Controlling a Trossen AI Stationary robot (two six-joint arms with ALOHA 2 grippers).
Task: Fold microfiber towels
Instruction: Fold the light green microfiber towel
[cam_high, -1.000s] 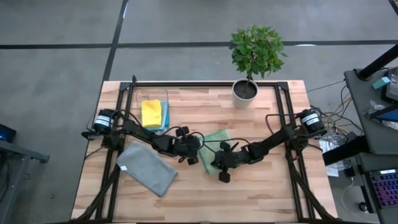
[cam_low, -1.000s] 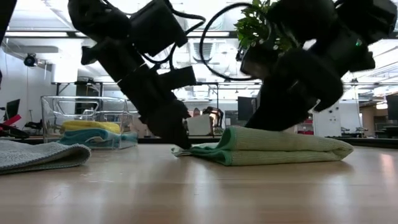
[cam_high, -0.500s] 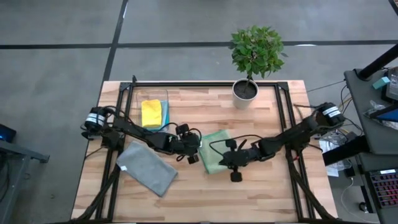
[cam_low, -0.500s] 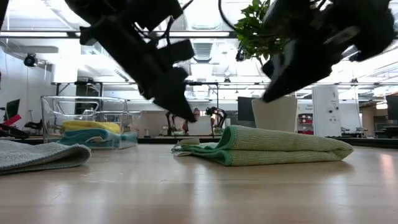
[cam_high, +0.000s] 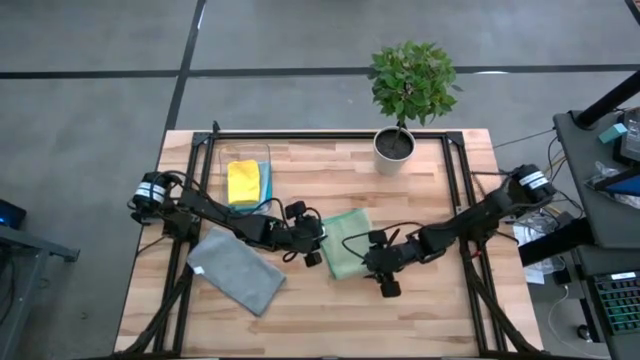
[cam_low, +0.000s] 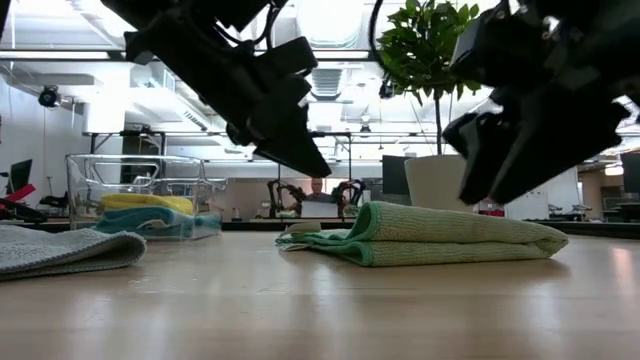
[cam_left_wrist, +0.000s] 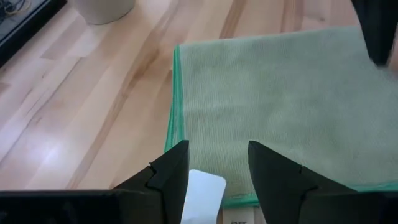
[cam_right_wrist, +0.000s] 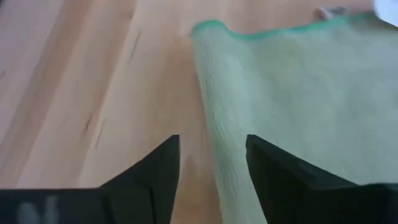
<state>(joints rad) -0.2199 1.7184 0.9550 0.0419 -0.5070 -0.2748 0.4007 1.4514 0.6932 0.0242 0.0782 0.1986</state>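
The grey, soft, rectangular microfiber towel (cam_high: 237, 271) lies flat on the near left part of the pale wooden slatted table (cam_high: 440, 320), apparently folded in half and kept within easy reach of the left arm.

At mid-table sits the light green folded microfiber towel (cam_high: 346, 255), a neat thick pad with its white tag (cam_left_wrist: 204, 193) poking out at the left side. The left gripper (cam_high: 312, 252) hangs just beside its left edge, fingers parted and empty, and the right gripper (cam_high: 385, 279) hovers just off its near right edge, fingers likewise spread with nothing between them. Both stand clear above the cloth in the low view, so the fold looks released rather than pinned.

Farther back on the left, the clear plastic bin (cam_high: 245, 165) holds the yellow folded microfiber towel (cam_high: 243, 182) stacked on the teal folded microfiber towel (cam_high: 265, 188); judging by that stack, the bin collects finished pieces, and the green one probably goes there once fully folded.

At the far edge stands a small leafy plant in a white pot (cam_high: 395, 146), well apart from the work
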